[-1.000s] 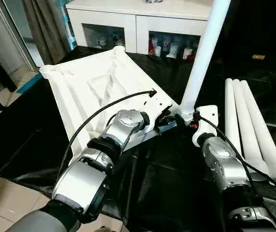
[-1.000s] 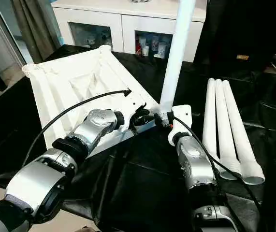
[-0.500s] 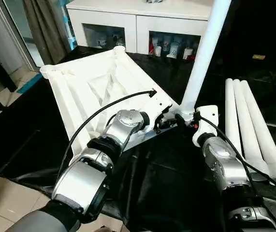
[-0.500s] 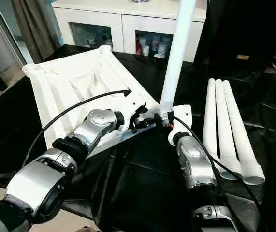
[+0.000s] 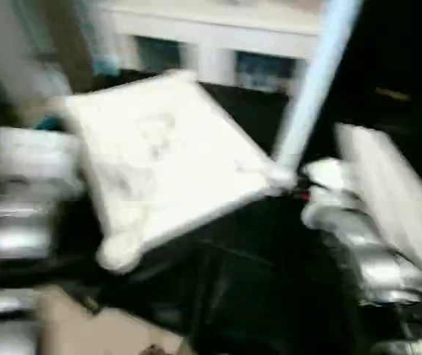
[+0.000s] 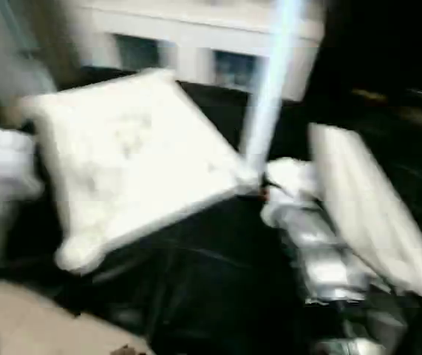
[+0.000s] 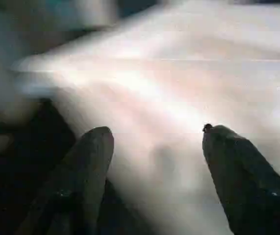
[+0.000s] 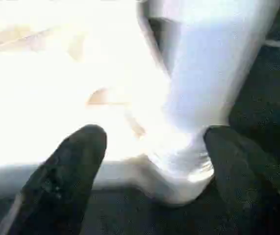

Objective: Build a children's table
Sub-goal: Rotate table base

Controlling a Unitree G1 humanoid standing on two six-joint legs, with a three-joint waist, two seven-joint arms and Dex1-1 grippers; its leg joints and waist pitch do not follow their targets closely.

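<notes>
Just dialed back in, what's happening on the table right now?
The robot is putting together the children's table. The white tabletop lies underside up on the black work table, with one leg standing in its right-hand corner socket. The right pincer sits open around that leg's base. The left pincer is open just off the tabletop's left edge. Three spare legs lie to the right.

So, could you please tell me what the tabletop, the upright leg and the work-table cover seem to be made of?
Tabletop: probably moulded plastic, uniform matte white with rounded corners. Upright leg: seemingly the same white plastic, a smooth round tube. Work-table cover: apparently thin black sheeting, plastic or fabric, judging by its creases and faint sheen; which of the two I cannot tell.
</notes>
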